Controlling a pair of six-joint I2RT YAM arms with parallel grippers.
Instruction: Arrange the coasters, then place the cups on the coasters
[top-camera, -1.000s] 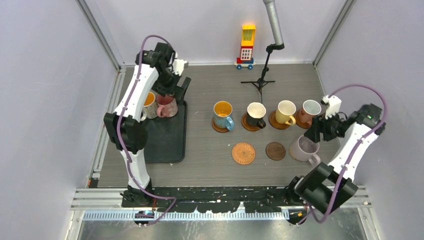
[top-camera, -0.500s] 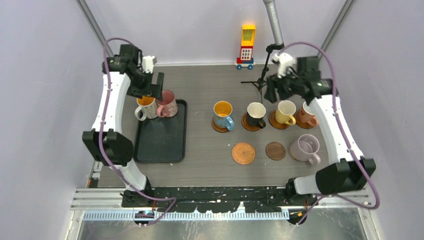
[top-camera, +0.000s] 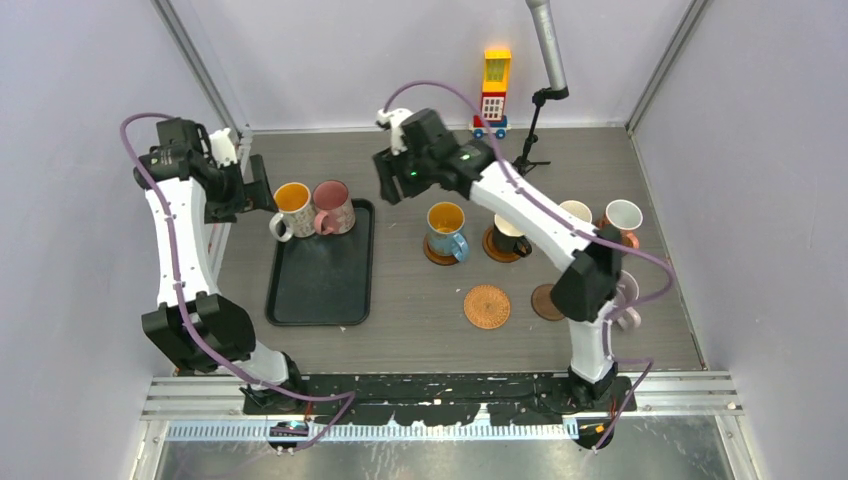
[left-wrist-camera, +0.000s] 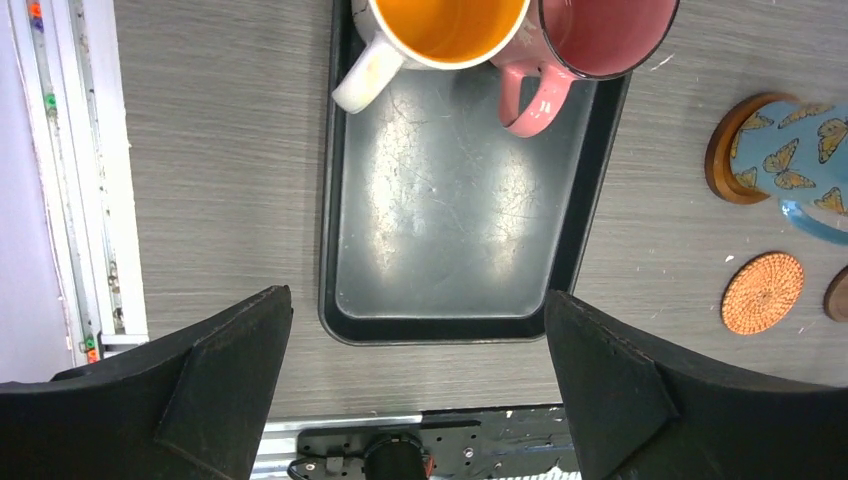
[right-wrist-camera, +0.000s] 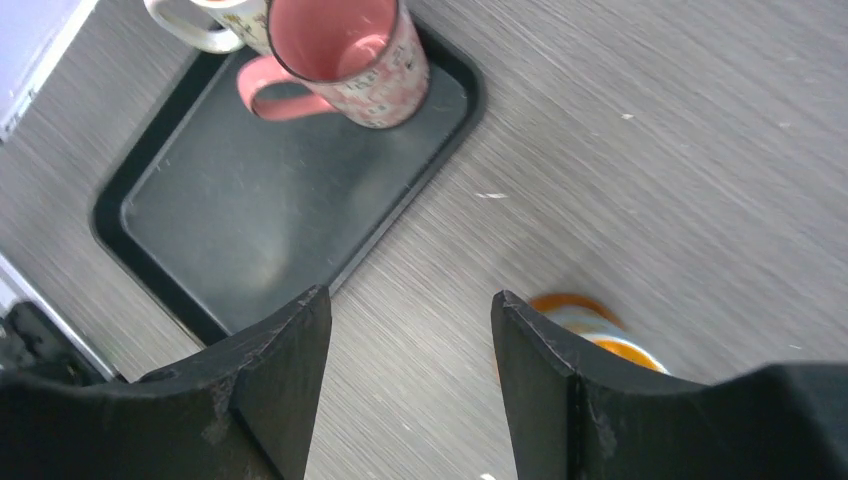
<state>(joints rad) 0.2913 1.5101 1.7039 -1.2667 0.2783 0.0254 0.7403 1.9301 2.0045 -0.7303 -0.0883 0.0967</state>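
patterned pink mug and orange-lined white mug stand side by side at the black tray's far end; left pincer wide, right pincer parted, both empty.

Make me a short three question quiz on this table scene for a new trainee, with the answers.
1. True or false: the left gripper is open and empty.
2. The patterned pink mug stands on: A) a coaster B) the black tray C) another mug.
3. How many coasters lie bare in the top view?
Key: 1 true. 2 B. 3 two, the woven coaster and the dark coaster.
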